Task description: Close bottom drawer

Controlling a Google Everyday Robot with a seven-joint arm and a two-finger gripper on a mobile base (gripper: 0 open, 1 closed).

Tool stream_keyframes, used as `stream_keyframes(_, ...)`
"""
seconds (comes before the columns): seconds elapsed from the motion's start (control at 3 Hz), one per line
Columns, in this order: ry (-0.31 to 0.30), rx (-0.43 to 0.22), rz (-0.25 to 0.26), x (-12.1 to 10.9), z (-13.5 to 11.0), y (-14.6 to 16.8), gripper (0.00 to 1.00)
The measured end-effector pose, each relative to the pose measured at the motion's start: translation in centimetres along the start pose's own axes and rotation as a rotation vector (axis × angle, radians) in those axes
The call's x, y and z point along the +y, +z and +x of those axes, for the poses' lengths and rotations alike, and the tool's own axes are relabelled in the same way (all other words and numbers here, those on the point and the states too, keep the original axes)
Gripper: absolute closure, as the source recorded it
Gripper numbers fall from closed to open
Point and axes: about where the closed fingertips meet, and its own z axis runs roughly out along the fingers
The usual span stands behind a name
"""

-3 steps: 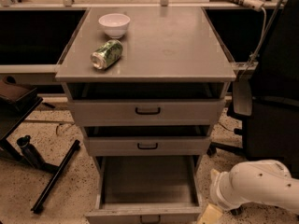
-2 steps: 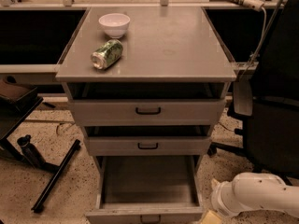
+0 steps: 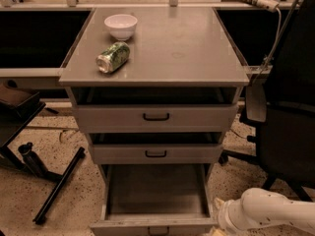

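Observation:
The bottom drawer (image 3: pixel 155 193) of the grey cabinet (image 3: pixel 162 48) is pulled far out toward me, an empty deep grey tray. Its front (image 3: pixel 123 226) with the small black handle (image 3: pixel 158 230) lies at the lower edge of the camera view. My white arm (image 3: pixel 275 211) comes in from the lower right. My gripper (image 3: pixel 215 228) is at the bottom edge, next to the right corner of the drawer's front, and is mostly cut off by the frame.
The middle drawer (image 3: pixel 156 153) and top drawer (image 3: pixel 156 117) stand slightly out. A white bowl (image 3: pixel 121 25) and a lying green can (image 3: pixel 113 56) are on the cabinet top. A black office chair (image 3: pixel 288 127) stands to the right, and black rods (image 3: pixel 59 185) lie on the floor to the left.
My arm has moved lower in the view, toward the bottom edge beside the drawer's front. The bottom drawer has not visibly moved.

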Motion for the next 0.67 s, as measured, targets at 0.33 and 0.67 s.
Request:
stream_keyframes(0.33,0.050,-0.030,-0.027,0.0,2.4,3.4,0.00)
stream_keyframes(0.67,0.130,-0.039,-0.060,1.4,6.6,7.9,0.00)
